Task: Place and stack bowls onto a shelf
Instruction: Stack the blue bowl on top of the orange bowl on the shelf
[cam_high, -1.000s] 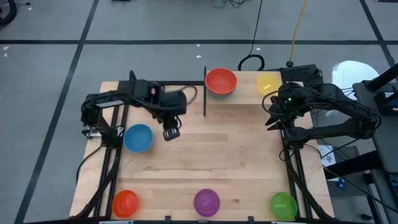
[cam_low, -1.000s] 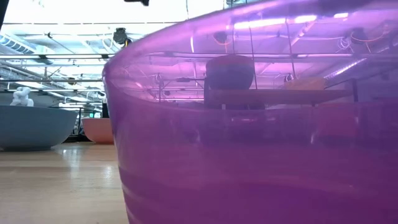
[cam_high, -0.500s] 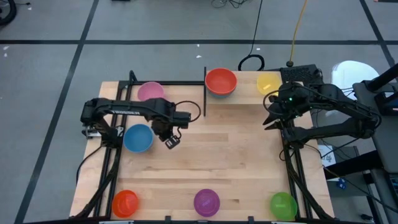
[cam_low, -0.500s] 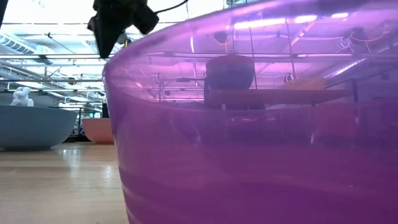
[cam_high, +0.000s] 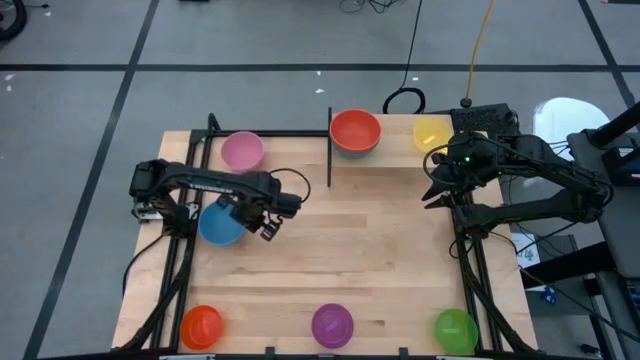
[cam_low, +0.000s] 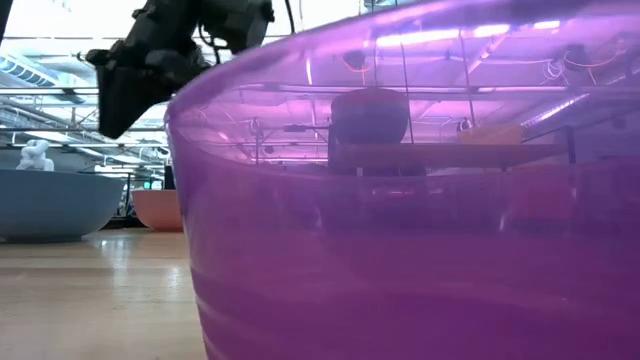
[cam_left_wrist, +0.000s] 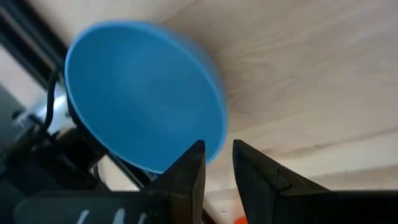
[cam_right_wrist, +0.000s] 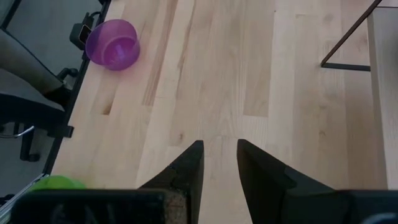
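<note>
My left gripper (cam_high: 268, 228) hangs open by a narrow gap just right of the blue bowl (cam_high: 222, 222), above its rim (cam_left_wrist: 208, 146) and apart from it; the low view shows the left gripper (cam_low: 120, 95) well above the blue bowl (cam_low: 50, 205). The red bowl (cam_high: 355, 131) and the yellow bowl (cam_high: 432, 132) stand on the shelf (cam_high: 400, 155) at the table's far right. On the tabletop stand the pink bowl (cam_high: 242, 150), the orange bowl (cam_high: 201, 326), the purple bowl (cam_high: 332, 325) and the green bowl (cam_high: 455, 330). No teal bowl is in view. My right gripper (cam_high: 435, 195) waits, slightly open, near the shelf's front edge.
The shelf's black post (cam_high: 329, 150) stands between the pink and red bowls. Black frame bars (cam_high: 180, 260) run along the table's left and right edges. The purple bowl (cam_low: 400, 200) fills most of the low view. Bare wood (cam_high: 350, 240) lies in the table's middle.
My left gripper has swung from beside the pink bowl toward the table's near-left, coming down into the low view and turning over the blue bowl's right side. The pink bowl, earlier covered by the arm, now shows. No bowl has moved.
</note>
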